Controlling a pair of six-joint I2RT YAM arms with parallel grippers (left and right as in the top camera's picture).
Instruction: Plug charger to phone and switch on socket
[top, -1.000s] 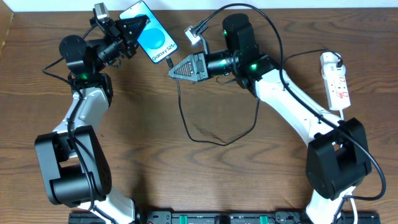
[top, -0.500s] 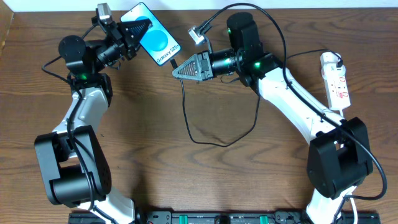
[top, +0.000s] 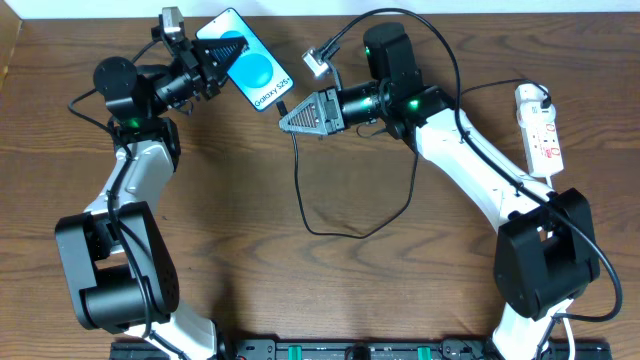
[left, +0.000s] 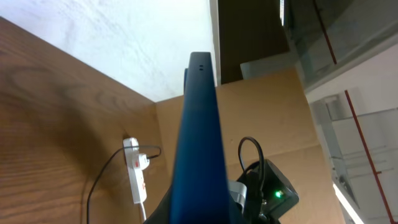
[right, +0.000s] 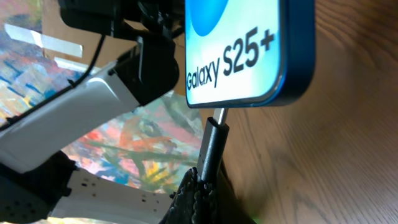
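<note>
Upper centre: your left gripper (top: 232, 50) clamps the phone (top: 258, 75); your right gripper (top: 282, 118) pinches the charger (right: 211, 146), tip at the port. Next, likely: push straight in, then the socket (top: 540, 130).

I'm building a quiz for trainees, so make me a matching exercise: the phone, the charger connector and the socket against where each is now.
Things:
1 phone
2 charger connector
3 socket

Places:
A lying at the right edge of the table
B held in the left gripper
C pinched in the right gripper, tip at the phone's lower edge

Pairs: 1-B, 2-C, 3-A.
</note>
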